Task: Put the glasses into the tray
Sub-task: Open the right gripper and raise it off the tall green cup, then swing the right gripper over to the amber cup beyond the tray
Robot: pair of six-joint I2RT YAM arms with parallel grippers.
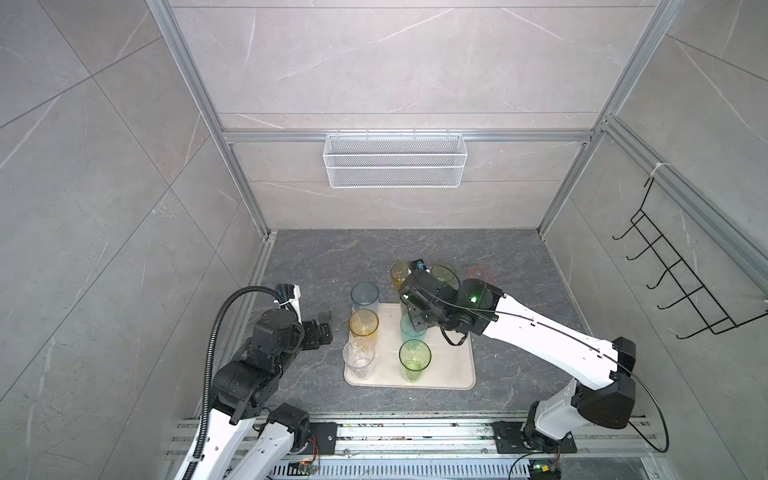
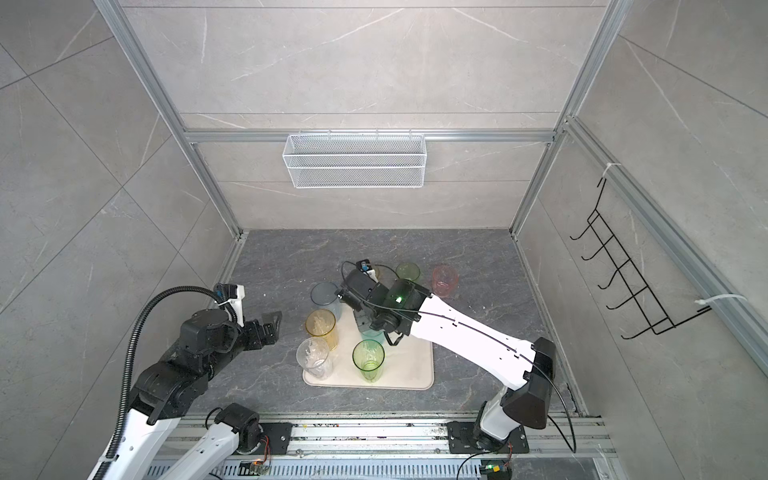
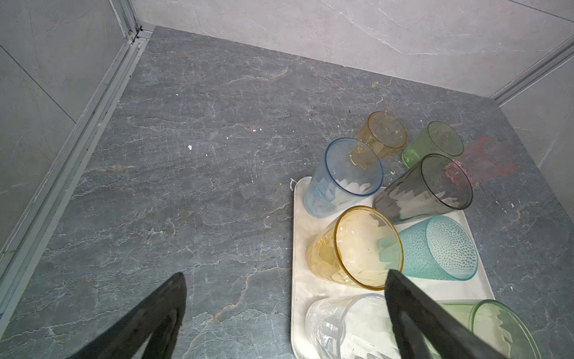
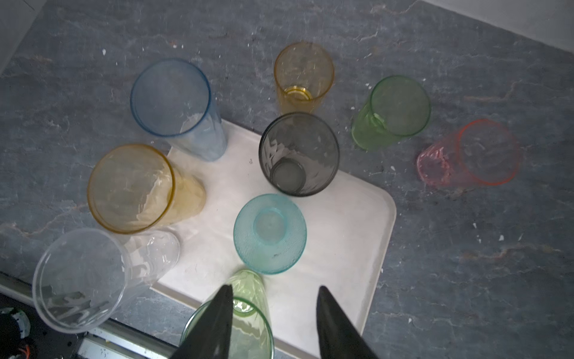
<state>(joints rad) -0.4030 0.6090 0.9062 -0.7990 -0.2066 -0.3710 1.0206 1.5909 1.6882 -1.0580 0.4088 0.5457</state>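
**The right gripper [image 4: 275,287] is parted above the tray [image 4: 341,223] and holds nothing**

The right gripper shows well only in its own wrist view. There the two dark fingers are spread, and between them part of the tall green glass and bare tray surface are seen. In both top views the wrist covers the fingers, so from there I cannot tell how the jaws stand. The left gripper [image 1: 322,328] hangs over the dark table [image 1: 316,266] beside the left edge of the tray, with jaws wide apart and empty.

Six of the glasses stand upright on the tray. The blue glass [image 4: 170,96] is at the far left corner, where I cannot tell if its whole foot is on the tray. The tall amber glass [image 4: 130,186] and the clear glass [image 4: 80,279] stand along the left edge. The grey glass [image 4: 298,154], the teal glass [image 4: 270,233] and the tall green glass [image 4: 230,329] stand more to the middle.

The tall green glass is cut off by the frame edge in the right wrist view, and one finger covers part of it. In both top views the grey glass is almost fully hidden under the right wrist, and the teal glass shows only in part.

Three glasses stand on the table beyond the far edge of the tray: the small amber glass [image 4: 304,73], the short green glass [image 4: 394,108] and the pink glass [image 4: 472,154]. The pink glass is very pale and hard to make out in the top views.
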